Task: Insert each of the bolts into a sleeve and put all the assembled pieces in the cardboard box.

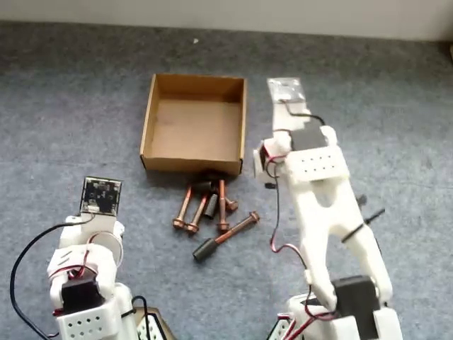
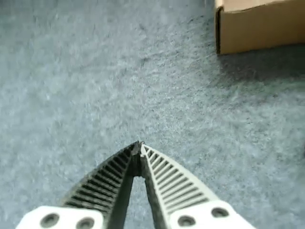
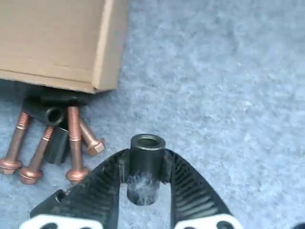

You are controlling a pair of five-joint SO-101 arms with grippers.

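My right gripper (image 3: 147, 164) is shut on a black sleeve (image 3: 147, 155), held upright just above the carpet, close to the cardboard box (image 3: 57, 43). Near the box's front wall lie several copper bolts (image 3: 74, 143) and three black sleeves (image 3: 45, 113). In the high view the open cardboard box (image 1: 195, 124) has nothing in it, and loose bolts (image 1: 182, 207) lie in front of it. One bolt (image 1: 237, 228) there sits in a black sleeve (image 1: 205, 249). My left gripper (image 2: 138, 149) is shut on nothing, low over bare carpet, left of the box.
Grey carpet covers the whole work surface. The right arm (image 1: 322, 191) stretches along the box's right side. The left arm (image 1: 85, 276) is folded at the near left. A box corner (image 2: 257, 28) shows beyond the left gripper.
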